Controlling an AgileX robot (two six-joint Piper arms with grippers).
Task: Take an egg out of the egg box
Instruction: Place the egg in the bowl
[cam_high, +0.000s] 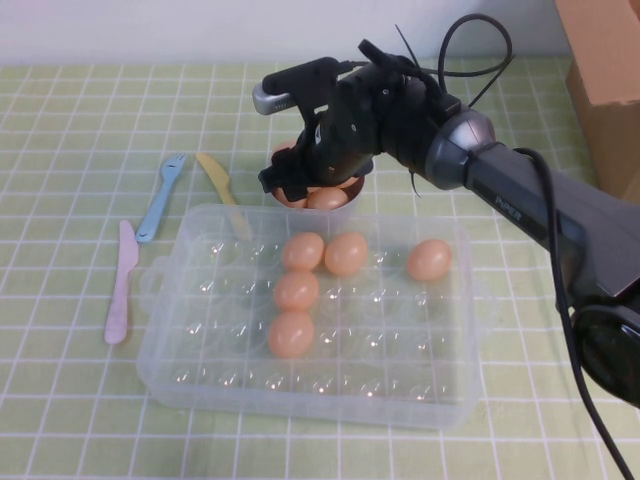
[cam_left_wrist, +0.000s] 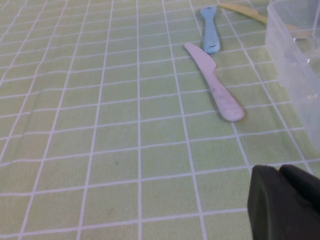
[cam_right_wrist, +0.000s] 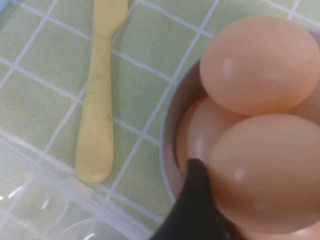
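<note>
The clear plastic egg box (cam_high: 160, 340) lies at the middle of the table with several peach-orange eggs in its cups, among them one at the right (cam_high: 429, 260). Just behind it stands a small round bowl (cam_high: 358, 186) with more eggs in it. My right gripper (cam_high: 300, 185) hangs down over this bowl. In the right wrist view one black finger (cam_right_wrist: 192, 200) presses against the egg (cam_right_wrist: 265, 170), which sits on top of the other eggs inside the bowl wall (cam_right_wrist: 172, 130). My left gripper (cam_left_wrist: 280, 171) hovers shut over bare tablecloth, left of the egg box (cam_left_wrist: 295, 60).
A blue fork (cam_high: 160, 200) and a pink knife (cam_high: 120, 285) lie left of the egg box, and a yellow knife behind its back left corner, on the green checked cloth. A brown cardboard box (cam_high: 605, 70) stands at the back right. The right arm's cables loop above the bowl.
</note>
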